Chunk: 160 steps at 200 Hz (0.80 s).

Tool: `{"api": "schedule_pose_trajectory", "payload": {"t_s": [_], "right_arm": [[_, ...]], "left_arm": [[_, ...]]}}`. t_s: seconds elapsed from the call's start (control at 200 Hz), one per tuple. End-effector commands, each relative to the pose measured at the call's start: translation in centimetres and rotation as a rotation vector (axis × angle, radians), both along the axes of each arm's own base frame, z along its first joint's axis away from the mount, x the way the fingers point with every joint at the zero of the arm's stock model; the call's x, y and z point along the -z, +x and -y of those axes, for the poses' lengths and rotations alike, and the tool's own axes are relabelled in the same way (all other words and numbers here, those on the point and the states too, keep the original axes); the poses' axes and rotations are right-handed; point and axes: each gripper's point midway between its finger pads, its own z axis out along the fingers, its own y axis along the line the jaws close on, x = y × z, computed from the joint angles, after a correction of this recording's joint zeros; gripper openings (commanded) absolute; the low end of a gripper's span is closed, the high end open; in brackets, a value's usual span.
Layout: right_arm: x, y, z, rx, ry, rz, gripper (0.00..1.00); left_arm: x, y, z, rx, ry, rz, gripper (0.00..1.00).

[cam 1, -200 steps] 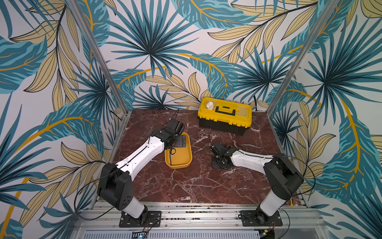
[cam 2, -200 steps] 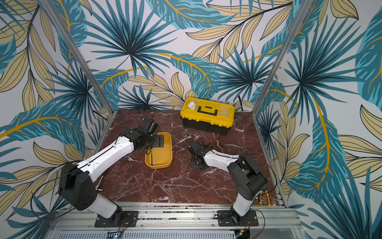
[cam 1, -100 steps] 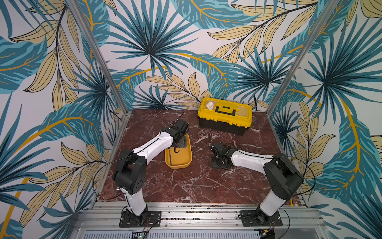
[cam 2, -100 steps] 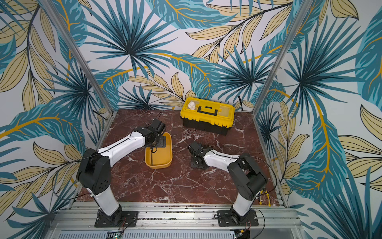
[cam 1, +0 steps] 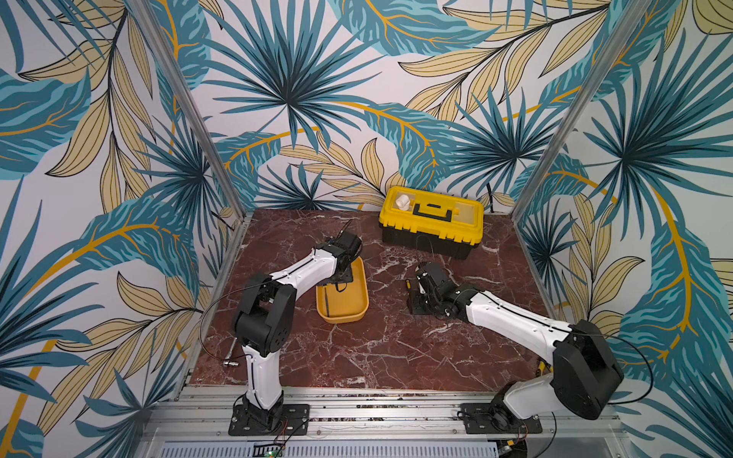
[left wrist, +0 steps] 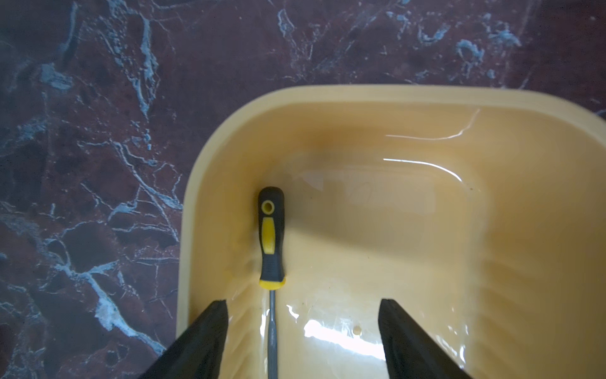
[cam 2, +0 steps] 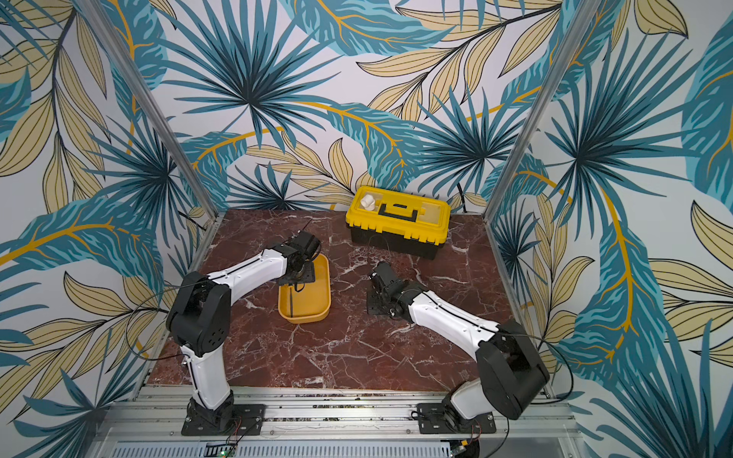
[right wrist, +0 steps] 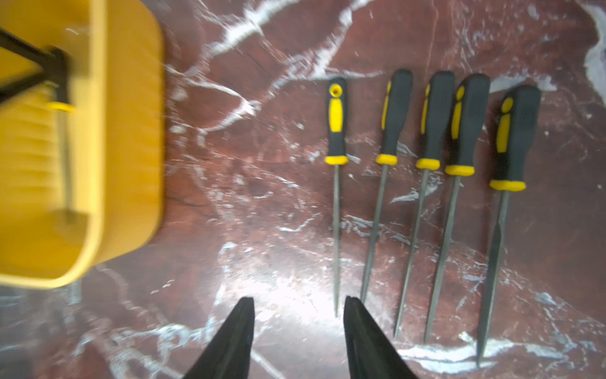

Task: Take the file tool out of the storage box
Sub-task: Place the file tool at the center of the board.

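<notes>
Left wrist view: empty, open left gripper (left wrist: 302, 301) straddles the file tool (left wrist: 271, 236). Hugging the storage box (left wrist: 188, 229) at its 9 o'clock wall, it may slip.

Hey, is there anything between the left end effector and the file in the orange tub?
Nothing visible. The left end effector hangs open over the file, its shaft between the fingers. The file lies close along one wall of the storage box, which may crowd the nearer finger.
</notes>
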Motion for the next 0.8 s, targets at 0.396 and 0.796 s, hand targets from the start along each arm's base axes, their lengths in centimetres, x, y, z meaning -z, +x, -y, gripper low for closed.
{"api": "schedule_pose_trajectory", "payload": {"t_s": [0.396, 0.796], "right_arm": [[-4.7, -3.3, -1.8, -0.170, 0.175, 0.036, 0.83], [-4.6, -3.9, -1.3, -0.167, 0.180, 0.045, 0.85]], "left_arm": [[1.5, 2.8, -1.3, -0.105, 0.050, 0.013, 0.68], [3.3, 3.3, -2.2, -0.131, 0.095, -0.007, 0.62]]}}
